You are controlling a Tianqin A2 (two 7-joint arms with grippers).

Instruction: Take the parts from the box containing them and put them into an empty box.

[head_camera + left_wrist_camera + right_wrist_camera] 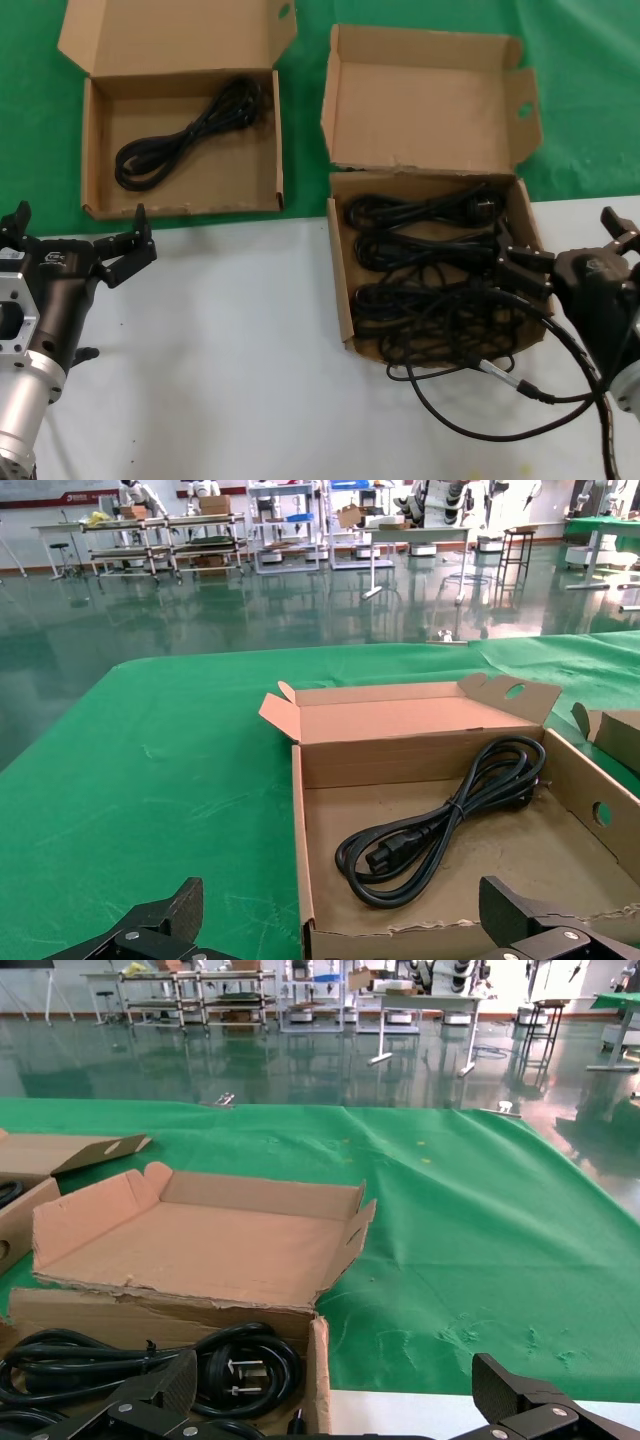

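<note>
At two o'clock on the table, the winged box [436, 262] holds bundled cables [425, 245] lying three-to-nine; the right gripper [520, 272], wide open and empty, hovers over its three-o'clock edge. At ten o'clock, one cable [188, 132] lies diagonally in the flat-lidded box [180, 140]; the left gripper [75, 240] is open, empty.

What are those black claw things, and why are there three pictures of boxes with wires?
The claws are a robot's two hands, called grippers. The big picture comes from a camera on its head; the other two come from cameras on its wrists. The left gripper is open, waiting by the left box, which holds one black cable. The right gripper is open at the edge of the right box, full of looped cables. Neither gripper holds anything. The boxes sit where a white table meets a green cloth.
</note>
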